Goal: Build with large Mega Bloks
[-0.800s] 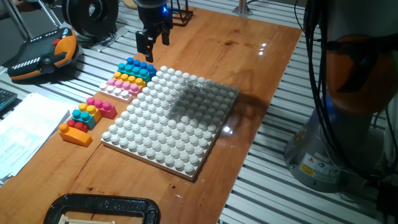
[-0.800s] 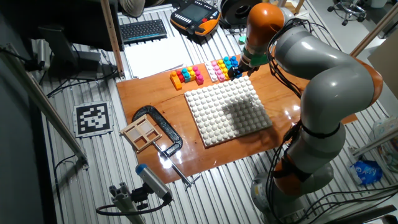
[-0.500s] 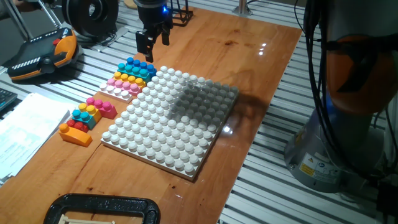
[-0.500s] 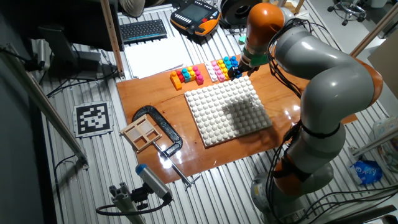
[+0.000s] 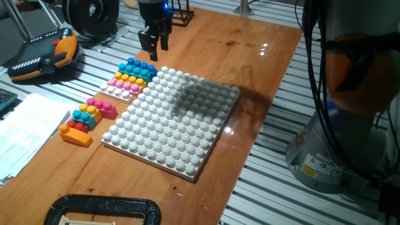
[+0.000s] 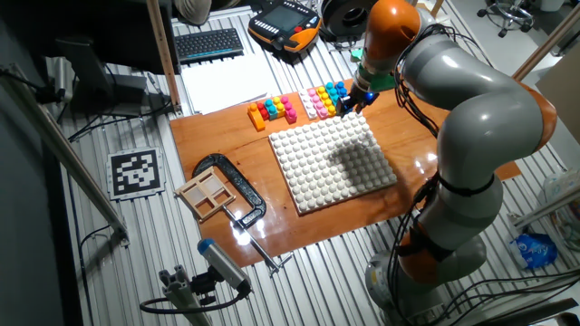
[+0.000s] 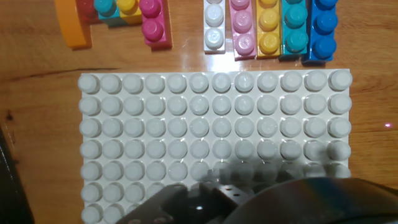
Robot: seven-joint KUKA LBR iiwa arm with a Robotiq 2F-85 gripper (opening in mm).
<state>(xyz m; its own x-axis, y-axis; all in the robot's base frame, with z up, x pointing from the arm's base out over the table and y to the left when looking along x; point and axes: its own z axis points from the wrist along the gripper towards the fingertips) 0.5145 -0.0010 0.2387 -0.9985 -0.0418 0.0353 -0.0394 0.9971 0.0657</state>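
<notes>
A row of large Mega Bloks lies beside the white baseplate (image 5: 169, 119): dark blue (image 5: 139, 65), cyan (image 5: 132, 70), yellow (image 5: 128, 77), pink (image 5: 120, 83) and white (image 5: 114, 89). In the hand view they line the top edge: blue (image 7: 323, 31), cyan (image 7: 296, 28), yellow (image 7: 268, 28), pink (image 7: 240, 28). A second built cluster (image 5: 87, 117) sits further left, also seen as the cluster (image 6: 275, 110). My gripper (image 5: 154, 45) hangs just behind the blue brick, above the table, fingers apart and holding nothing. The fingers show at the bottom of the hand view.
An orange-and-black pendant (image 5: 44, 53) and papers (image 5: 25, 131) lie left of the table. A black clamp (image 5: 103, 209) and a wooden frame (image 6: 207, 192) sit at the near end. The arm's base (image 5: 350, 125) stands to the right.
The gripper has sunk a little. The bricks and baseplate have not moved.
</notes>
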